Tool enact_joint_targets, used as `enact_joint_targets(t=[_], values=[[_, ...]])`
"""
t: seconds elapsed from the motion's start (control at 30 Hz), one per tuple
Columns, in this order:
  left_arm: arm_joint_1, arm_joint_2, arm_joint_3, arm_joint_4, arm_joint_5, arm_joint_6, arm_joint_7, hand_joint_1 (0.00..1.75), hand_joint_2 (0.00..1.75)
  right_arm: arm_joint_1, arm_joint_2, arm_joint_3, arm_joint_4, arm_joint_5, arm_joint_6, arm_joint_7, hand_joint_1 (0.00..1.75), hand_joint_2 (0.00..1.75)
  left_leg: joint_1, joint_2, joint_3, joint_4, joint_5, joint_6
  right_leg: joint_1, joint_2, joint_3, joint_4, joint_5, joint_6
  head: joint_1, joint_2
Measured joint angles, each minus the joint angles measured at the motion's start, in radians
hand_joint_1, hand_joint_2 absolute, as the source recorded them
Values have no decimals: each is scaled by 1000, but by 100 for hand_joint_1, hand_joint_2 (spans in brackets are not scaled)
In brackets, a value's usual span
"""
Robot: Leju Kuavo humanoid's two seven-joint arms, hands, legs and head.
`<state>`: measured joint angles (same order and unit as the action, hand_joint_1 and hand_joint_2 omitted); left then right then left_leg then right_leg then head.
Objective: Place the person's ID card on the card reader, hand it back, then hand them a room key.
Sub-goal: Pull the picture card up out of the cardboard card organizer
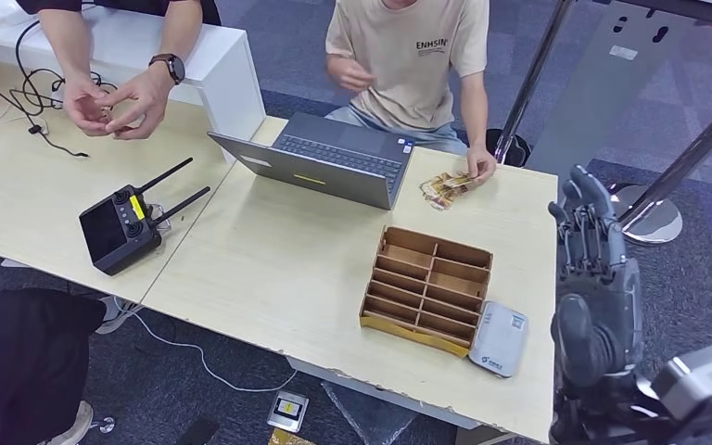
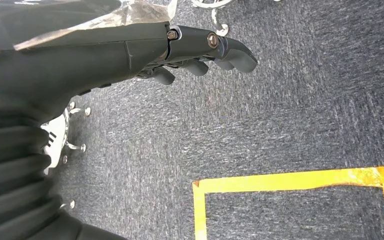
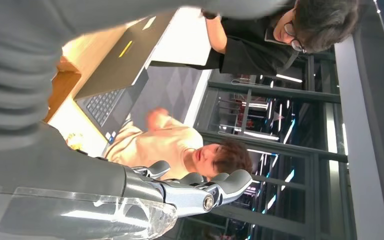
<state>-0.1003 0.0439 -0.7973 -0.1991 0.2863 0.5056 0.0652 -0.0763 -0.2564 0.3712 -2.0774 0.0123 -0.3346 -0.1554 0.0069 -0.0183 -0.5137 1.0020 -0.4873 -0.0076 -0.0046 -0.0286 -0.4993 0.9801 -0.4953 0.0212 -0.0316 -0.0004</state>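
The right hand [image 1: 598, 278] is up beside the right end of the table [image 1: 269, 269], palm side toward the left, fingers [image 1: 586, 209] apart and pointing up — nothing in it. In the right wrist view the same hand [image 3: 190, 192] shows its fingers a bit bent w/ air between them.

The left hand [image 2: 190, 50] hangs low over grey carpet [image 2: 280, 110], fingers gently bent and holding nothing. A yellow tape line [image 2: 290, 181] is stuck on the carpet under it.

On the table near the right hand sits a grey-white card reader [image 1: 499, 339], flat, nothing on top of it. It touches the corner of a brown tray [image 1: 426, 289] w/ lots of little slots. The slots look bare, but I can't tell for sure.

Across the table a person in a tan shirt [image 1: 417, 56] has one hand down on a small pile of cards [image 1: 445, 189] at the far edge, just right of an open laptop [image 1: 329, 167]. Which one is the ID card — can't tell.

A 2nd person at the far left has both hands [image 1: 111, 100] together over the table. A black remote w/ two antennas [image 1: 130, 222] lies on the left part of the table, and black cables [image 1: 28, 88] curl near that person's hands.
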Motion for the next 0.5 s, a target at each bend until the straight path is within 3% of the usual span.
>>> enact_joint_targets(t=[0.5], values=[[-1,4,0,0,-1,-1,3,0,175,11,0,0,-18,-61,0,-16,0,175,0,0,0,0,0,0,0,0,0,0,0,0,0,0]])
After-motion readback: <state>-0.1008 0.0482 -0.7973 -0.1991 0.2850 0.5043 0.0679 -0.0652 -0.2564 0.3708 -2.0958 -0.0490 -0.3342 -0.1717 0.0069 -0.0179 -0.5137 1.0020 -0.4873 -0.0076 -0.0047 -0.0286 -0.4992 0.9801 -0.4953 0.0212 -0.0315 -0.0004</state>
